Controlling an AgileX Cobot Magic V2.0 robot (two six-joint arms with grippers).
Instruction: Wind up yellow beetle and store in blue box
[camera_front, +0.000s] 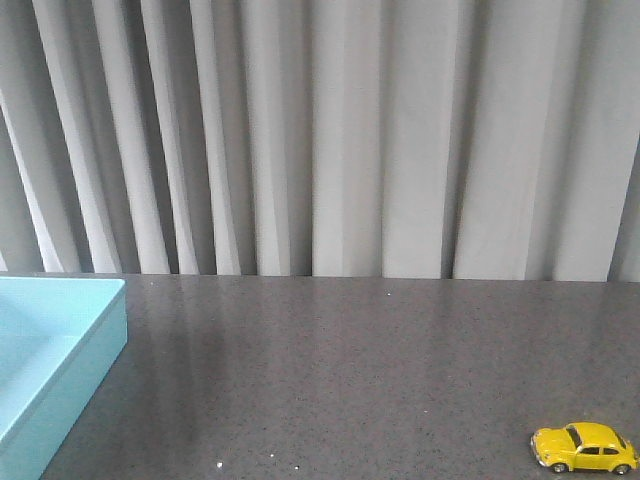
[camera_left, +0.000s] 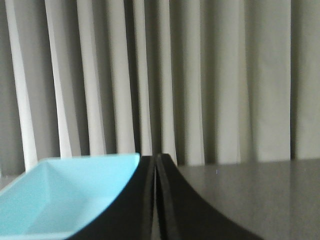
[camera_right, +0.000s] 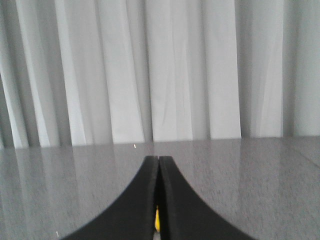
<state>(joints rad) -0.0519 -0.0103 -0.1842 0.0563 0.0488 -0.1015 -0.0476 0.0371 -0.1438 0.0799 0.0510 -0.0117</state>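
Observation:
The yellow beetle (camera_front: 585, 447) stands on its wheels on the dark table at the front right, side-on. The blue box (camera_front: 85, 385) lies at the table's left edge, partly cut off, and nothing shows inside it. Neither gripper shows in the front view. In the left wrist view my left gripper (camera_left: 155, 156) is shut and empty, with the blue box (camera_left: 65, 195) just beyond its one finger. In the right wrist view my right gripper (camera_right: 158, 159) is shut, and a thin sliver of the yellow beetle (camera_right: 157, 219) shows through the slit between its fingers, lying beyond them.
A dark speckled tabletop (camera_front: 340, 370) stretches between the box and the car. A pleated grey curtain (camera_front: 330, 140) hangs right behind the table's far edge.

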